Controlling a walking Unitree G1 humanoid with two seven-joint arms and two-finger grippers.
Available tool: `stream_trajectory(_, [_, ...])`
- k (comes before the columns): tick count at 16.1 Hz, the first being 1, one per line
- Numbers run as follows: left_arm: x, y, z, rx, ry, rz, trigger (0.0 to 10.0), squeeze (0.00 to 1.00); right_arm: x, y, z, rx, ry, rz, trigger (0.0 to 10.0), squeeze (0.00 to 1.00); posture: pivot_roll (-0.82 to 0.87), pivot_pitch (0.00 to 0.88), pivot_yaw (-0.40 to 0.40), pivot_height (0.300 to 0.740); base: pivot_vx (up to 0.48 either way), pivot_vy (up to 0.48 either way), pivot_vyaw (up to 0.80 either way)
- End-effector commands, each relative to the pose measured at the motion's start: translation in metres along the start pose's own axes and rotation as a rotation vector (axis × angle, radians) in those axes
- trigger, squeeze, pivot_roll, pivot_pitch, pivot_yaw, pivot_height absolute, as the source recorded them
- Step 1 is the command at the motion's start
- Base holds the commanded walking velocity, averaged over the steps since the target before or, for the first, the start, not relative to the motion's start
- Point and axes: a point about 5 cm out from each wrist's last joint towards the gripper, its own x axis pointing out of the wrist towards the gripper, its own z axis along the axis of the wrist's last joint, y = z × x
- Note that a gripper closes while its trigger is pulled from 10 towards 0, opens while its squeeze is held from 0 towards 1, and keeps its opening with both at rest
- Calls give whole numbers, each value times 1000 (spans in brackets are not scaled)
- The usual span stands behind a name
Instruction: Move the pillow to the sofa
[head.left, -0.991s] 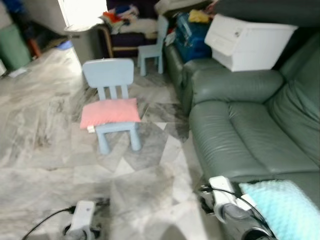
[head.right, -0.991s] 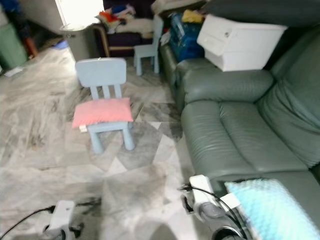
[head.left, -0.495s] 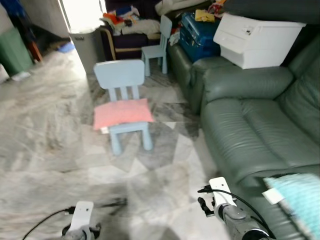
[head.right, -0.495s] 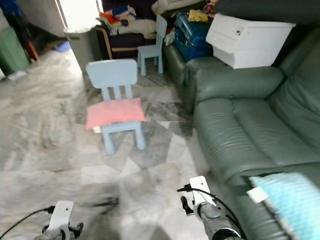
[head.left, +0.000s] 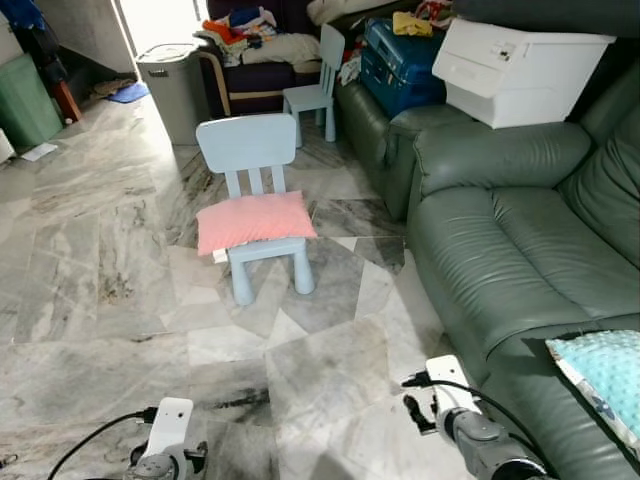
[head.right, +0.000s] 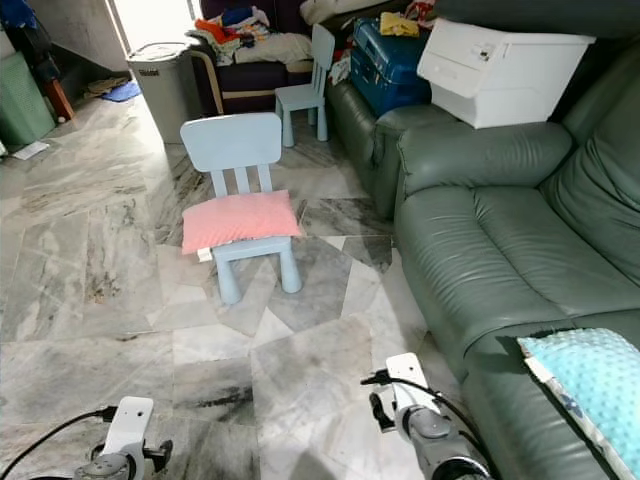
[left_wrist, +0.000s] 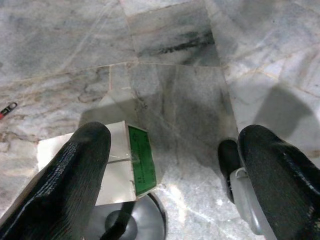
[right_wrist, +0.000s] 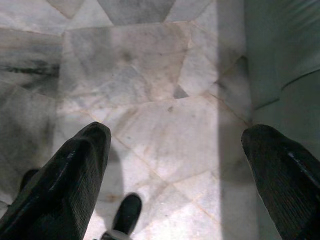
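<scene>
The flat pink fabric pillow lies on the small light-blue plastic chair, looks light, soft and floppy, best pinched at an overhanging edge; left gripper and right gripper hang low, spread wide, empty, beside the dark green leather sofa.

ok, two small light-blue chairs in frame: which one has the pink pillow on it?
The nearer light-blue plastic chair, standing alone on the marble floor; the pink pillow lies flat on its seat. The farther chair, beside the green leather sofa, has a bare seat.
</scene>
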Motion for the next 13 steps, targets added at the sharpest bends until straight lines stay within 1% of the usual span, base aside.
stream_trajectory(1, [0,1,3,-17,-4,-2,10000,0,1,0,6,-17,-21,8,10000,0,-43,0,32,740,0,0,0])
stream_trajectory(2, [0,1,2,-22,-2,-6,10000,0,1,1,6,-20,-22,10,10000,0,-42,0,32,740,0,0,0])
stream_trajectory(5, [0,1,1,-30,-2,-15,10000,0,1,1,7,-27,-24,13,10000,0,-43,0,32,740,319,0,502])
stream_trajectory(11, [0,2,0,-38,3,-20,10000,0,1,2,6,-29,-22,17,10000,0,-45,0,31,740,374,274,751])
stream_trajectory(13, [0,2,0,-30,2,-21,10000,0,1,2,6,-28,-22,18,10000,0,-45,0,31,740,354,324,0])
